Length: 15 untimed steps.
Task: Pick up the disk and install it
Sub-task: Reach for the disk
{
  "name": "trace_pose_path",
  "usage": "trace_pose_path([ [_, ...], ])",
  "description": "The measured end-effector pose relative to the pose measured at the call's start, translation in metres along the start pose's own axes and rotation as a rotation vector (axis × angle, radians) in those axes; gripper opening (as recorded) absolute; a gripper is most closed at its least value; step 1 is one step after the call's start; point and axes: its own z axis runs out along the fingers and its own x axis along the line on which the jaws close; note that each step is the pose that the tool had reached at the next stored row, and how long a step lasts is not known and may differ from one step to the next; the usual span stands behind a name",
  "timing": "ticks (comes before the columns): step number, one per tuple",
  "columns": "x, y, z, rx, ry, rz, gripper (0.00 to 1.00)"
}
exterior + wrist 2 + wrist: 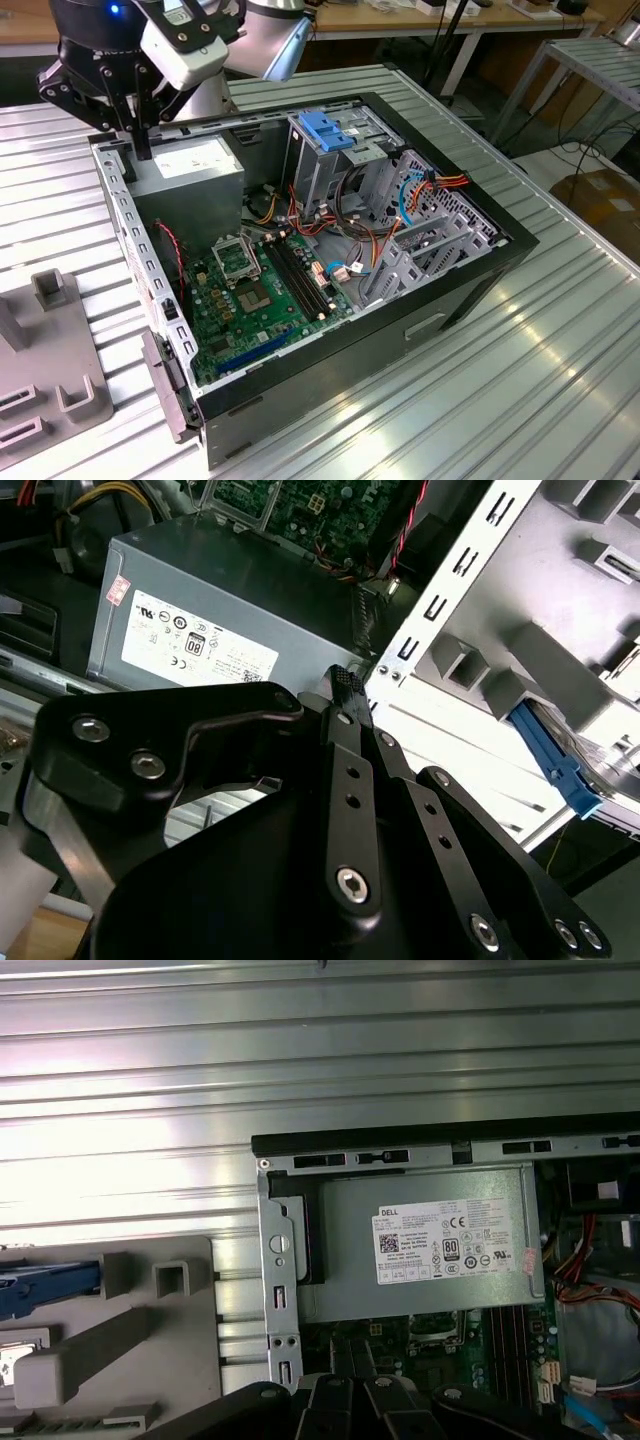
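The disk (pixel 48 1288), seen by its blue rail in both wrist views (pixel 553 754), lies on the grey fixture (pixel 50 380) at the exterior view's lower left, outside the computer case (pixel 450 290). The gripper (pixel 142 148) hangs at upper left, over the case corner by the power supply (pixel 190 165). Its jaws look pressed together, holding nothing. A clean pick likely needs them spread wide, squared to the disk and clear of the fixture's posts.
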Motion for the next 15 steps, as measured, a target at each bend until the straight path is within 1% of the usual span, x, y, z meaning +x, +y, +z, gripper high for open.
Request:
trace_pose_path([
  [9, 0.0056, -0.0004, -0.0002, 0.0001, 0.0004, 0.0, 0.1],
  [11, 0.007, -0.0005, -0.0002, 0.0001, 0.0013, 0.0, 0.1],
  [15, 0.0112, -0.0008, -0.0002, 0.0007, 0.0088, 0.0, 0.1],
])
